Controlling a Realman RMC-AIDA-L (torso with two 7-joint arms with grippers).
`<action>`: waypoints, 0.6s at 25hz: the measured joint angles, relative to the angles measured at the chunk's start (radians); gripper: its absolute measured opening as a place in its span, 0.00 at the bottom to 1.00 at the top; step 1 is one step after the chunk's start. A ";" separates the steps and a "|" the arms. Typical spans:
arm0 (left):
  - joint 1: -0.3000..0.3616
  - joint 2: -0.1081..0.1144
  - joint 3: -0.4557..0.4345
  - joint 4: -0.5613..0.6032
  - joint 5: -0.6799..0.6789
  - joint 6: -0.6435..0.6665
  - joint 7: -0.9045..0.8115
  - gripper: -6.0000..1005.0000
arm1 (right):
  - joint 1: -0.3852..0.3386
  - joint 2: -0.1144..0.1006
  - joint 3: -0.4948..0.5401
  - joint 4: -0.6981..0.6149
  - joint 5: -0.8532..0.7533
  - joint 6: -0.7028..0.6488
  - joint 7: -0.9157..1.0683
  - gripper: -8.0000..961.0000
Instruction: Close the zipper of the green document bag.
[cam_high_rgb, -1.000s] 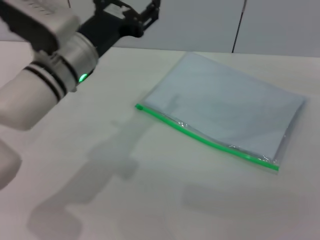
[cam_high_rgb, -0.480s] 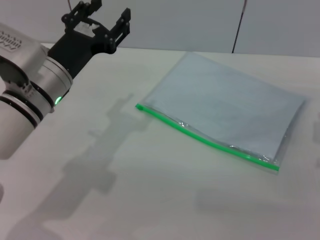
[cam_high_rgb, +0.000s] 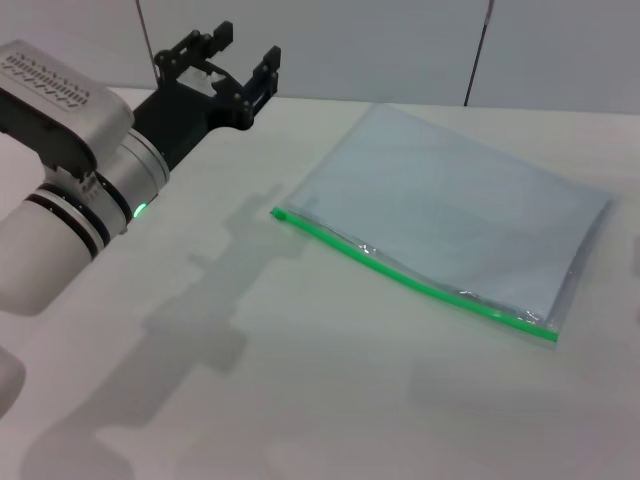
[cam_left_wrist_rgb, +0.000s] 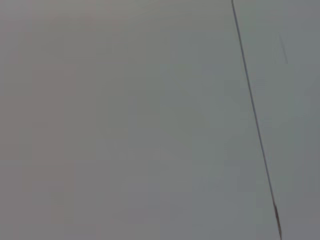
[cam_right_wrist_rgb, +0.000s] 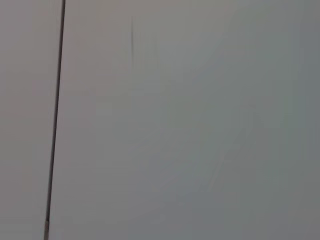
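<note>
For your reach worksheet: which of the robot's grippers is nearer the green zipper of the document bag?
Left. The left gripper hangs open above the table, up and to the left of the zipper end, touching nothing. The right gripper is out of view.

I read the head view as evenly and softly lit from above, bright without harsh glare. The left arm (cam_high_rgb: 90, 200) throws a soft-edged grey shadow across the table (cam_high_rgb: 300, 400) toward the near edge. The green document bag (cam_high_rgb: 450, 215) shows a faint sheen, its zipper (cam_high_rgb: 410, 278) crisp. The arm's near casing looks slightly soft. Both wrist views give flat, dim grey wall, featureless apart from one dark seam each.
</note>
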 joint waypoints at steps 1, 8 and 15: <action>-0.003 0.000 0.000 0.005 0.000 0.001 0.000 0.60 | 0.001 0.000 -0.001 0.000 0.000 -0.001 0.000 0.48; -0.027 -0.003 0.012 0.041 -0.005 0.003 0.000 0.60 | 0.007 -0.002 -0.004 0.013 0.001 -0.011 0.002 0.48; -0.034 -0.001 0.019 0.056 -0.005 0.003 -0.001 0.60 | 0.029 -0.001 -0.025 0.036 0.002 -0.012 0.002 0.48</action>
